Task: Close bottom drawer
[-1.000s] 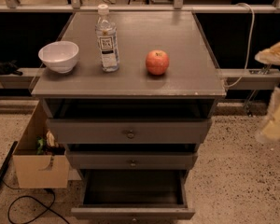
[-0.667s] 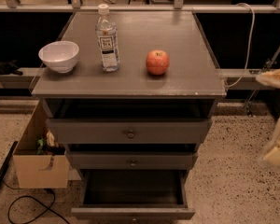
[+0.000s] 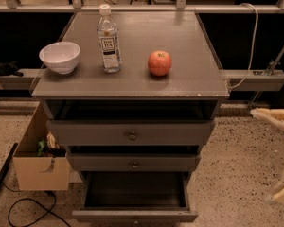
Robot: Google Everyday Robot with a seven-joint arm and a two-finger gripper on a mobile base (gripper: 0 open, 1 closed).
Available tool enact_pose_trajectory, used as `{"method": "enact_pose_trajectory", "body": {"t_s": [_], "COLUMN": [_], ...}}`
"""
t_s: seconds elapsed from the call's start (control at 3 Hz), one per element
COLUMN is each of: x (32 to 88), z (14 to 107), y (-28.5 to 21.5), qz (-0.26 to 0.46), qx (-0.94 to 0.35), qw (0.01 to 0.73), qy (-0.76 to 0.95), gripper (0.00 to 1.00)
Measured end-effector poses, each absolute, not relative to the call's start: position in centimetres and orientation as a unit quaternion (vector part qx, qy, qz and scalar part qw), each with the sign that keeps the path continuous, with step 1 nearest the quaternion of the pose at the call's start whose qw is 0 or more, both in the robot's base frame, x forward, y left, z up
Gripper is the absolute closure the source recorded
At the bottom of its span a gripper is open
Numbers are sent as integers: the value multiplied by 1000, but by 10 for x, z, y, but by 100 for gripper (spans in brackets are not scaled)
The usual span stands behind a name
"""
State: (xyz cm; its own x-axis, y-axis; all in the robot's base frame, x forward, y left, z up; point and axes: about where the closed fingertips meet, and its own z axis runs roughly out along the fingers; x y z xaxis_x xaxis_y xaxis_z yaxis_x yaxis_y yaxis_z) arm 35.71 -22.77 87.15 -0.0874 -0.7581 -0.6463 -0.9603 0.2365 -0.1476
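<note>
The bottom drawer (image 3: 109,215) of the grey cabinet is pulled far out. Its dark inside shows, and its narrow front panel lies near the lower edge of the camera view. The middle drawer front (image 3: 99,162) and the top drawer front (image 3: 94,133) stick out only a little. My gripper (image 3: 278,152) is at the far right edge, to the right of the cabinet and apart from it, just above cabinet-top height. Its two cream fingers (image 3: 273,116) stand wide apart and hold nothing.
On the cabinet top (image 3: 189,79) stand a white bowl (image 3: 60,56), a water bottle (image 3: 108,39) and a red apple (image 3: 159,63). An open cardboard box (image 3: 38,171) sits on the floor left of the cabinet, with a black cable (image 3: 23,212) in front of it.
My gripper has moved down along the right edge, to just above cabinet-top height. The drawers and the things on top have not moved.
</note>
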Motion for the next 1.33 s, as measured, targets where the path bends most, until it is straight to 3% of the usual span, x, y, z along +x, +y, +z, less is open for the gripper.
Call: {"method": "enact_pose_trajectory", "body": {"t_s": [0.67, 1.0, 1.33], "x": [346, 346, 348], "z": [833, 833, 828], "y": [-220, -220, -217], "qz": [208, 208, 208], "qx": [-629, -629, -629], "qw": [318, 318, 317], "qy": [678, 678, 679], "gripper": [5, 24, 55]}}
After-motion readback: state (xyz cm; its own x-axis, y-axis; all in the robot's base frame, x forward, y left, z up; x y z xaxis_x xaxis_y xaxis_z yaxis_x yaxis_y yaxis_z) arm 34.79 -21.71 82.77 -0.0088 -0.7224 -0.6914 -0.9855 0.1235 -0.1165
